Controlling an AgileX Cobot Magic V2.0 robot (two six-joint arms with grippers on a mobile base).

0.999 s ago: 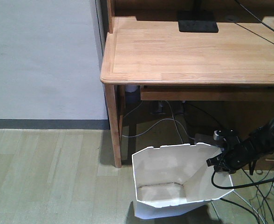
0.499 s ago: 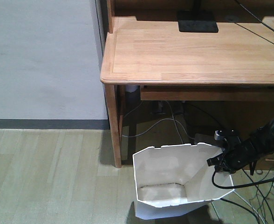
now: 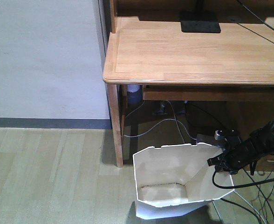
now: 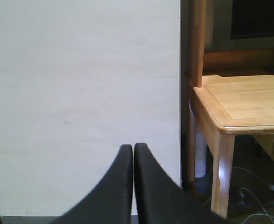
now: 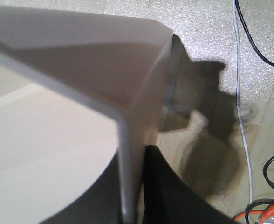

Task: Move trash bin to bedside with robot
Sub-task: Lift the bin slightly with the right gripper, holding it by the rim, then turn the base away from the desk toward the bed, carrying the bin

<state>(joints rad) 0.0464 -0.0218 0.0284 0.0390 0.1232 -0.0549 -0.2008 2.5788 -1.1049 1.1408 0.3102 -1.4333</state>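
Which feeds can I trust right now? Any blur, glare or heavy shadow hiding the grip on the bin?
Front view: sharp, evenly lit, dark only under the desk; the right gripper at the trash bin rim is small but readable. Right wrist view: bin wall too close, soft, hard shadow on the floor. Left wrist view: clear, no glare, left gripper a dark silhouette against the wall.

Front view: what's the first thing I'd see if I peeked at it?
The big white trash bin stands on the wooden floor at the bottom, and the black right gripper pinches its right rim. Above it is a light wooden desk beside the pale wall, with cables dangling underneath.
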